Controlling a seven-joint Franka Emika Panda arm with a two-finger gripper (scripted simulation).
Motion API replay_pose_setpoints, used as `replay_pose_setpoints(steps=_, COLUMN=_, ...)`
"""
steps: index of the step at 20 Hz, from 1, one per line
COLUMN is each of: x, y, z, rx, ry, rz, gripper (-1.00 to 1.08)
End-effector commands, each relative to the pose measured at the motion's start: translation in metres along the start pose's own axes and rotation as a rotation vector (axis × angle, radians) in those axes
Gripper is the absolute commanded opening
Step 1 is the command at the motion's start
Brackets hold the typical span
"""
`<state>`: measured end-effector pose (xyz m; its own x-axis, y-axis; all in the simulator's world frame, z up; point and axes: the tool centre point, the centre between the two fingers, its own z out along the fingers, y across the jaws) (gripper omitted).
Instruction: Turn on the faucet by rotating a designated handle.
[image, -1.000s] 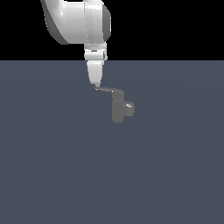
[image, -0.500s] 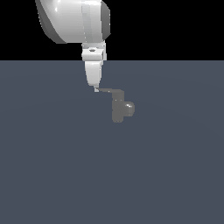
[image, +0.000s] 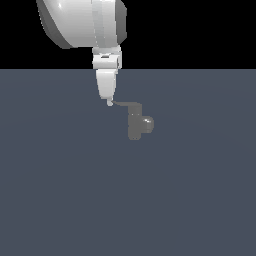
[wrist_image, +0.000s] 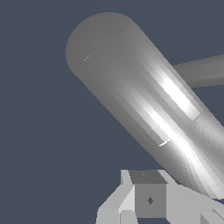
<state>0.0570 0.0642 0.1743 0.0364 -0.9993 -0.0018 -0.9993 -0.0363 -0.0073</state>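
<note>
The faucet (image: 136, 122) appears rigid and fixed; its handle (image: 121, 104) is thin, stiff, likely slippery, best pushed near the tip. The claw (image: 110, 102) touches that tip; its opening cannot be determined.

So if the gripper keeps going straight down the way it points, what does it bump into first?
Probably the tip of the handle, since the gripper sits right at it; depth is unclear, so it might slip past onto the floor.

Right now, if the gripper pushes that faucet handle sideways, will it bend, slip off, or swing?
The handle looks rigid, so it would probably swing about the faucet top rather than bend. It is thin and tapers toward the gripper, so contact could slip off the tip.
</note>
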Motion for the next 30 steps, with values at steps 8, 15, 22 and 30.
replay_pose_setpoints(steps=8, x=0.023, y=0.028, z=0.001, rx=-0.005, ry=0.002, rz=0.009, gripper=-1.0)
replay_pose_setpoints(steps=15, x=0.034, y=0.048, z=0.001, rx=-0.006, ry=0.002, rz=0.009, gripper=-1.0)
replay_pose_setpoints(steps=22, x=0.044, y=0.055, z=-0.001, rx=-0.002, ry=-0.001, rz=-0.002, gripper=-1.0)
replay_pose_setpoints(steps=30, x=0.098, y=0.067, z=0.0, rx=-0.006, ry=0.001, rz=0.005, gripper=-1.0)
